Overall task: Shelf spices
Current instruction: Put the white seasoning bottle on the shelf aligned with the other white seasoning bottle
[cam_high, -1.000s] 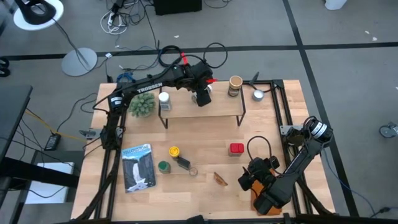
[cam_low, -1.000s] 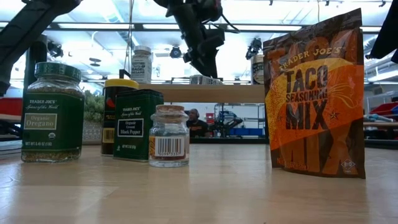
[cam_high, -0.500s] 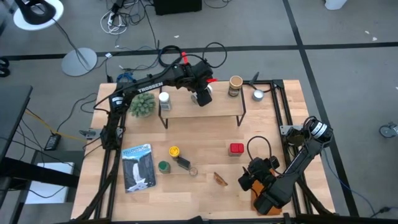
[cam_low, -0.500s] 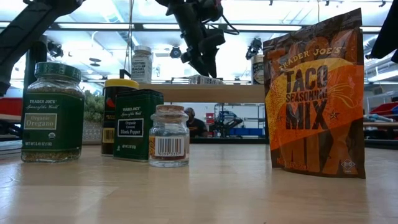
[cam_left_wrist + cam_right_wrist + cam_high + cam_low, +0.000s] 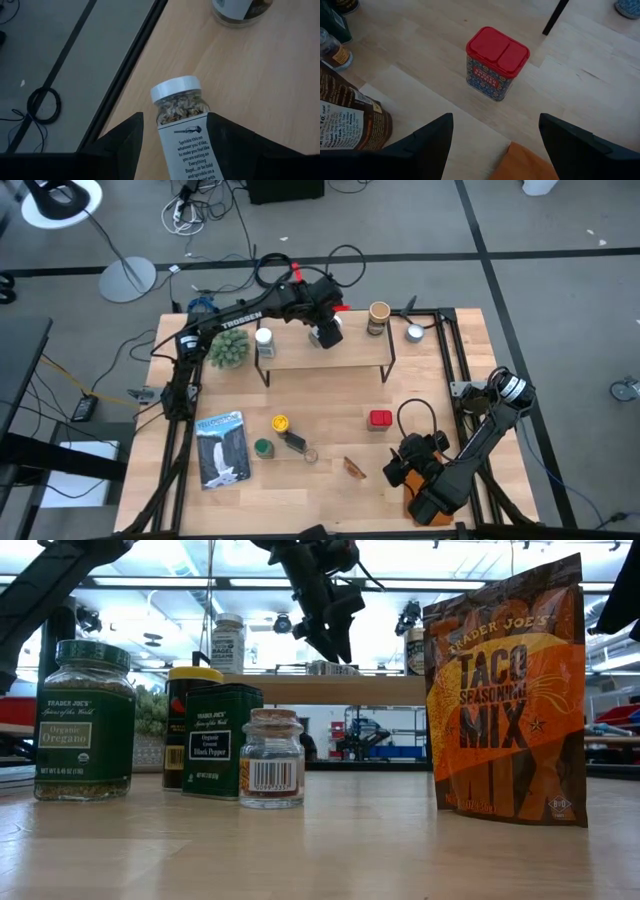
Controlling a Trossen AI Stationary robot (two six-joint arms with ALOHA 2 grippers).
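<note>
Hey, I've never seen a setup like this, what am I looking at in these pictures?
Two robot arms work at a wooden table. One camera looks straight down, one sits at tabletop height, and one rides on each wrist. The left tool is part open over a white-lidded jar lying on the low wooden shelf, where another white-lidded jar already stands. The right tool waits open near the table's front, facing a red tin. Other spice jars and a taco seasoning pouch remain on the table.

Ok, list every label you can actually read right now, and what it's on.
"TRADER JOE'S TACO SEASONING MIX": orange pouch
"Organic Oregano": green-lidded jar
"Black Pepper": green tin
"TROSSEN": left arm
"Sprinkle this on whatever you like": white-lidded jar
Red tin: label unreadable
</note>
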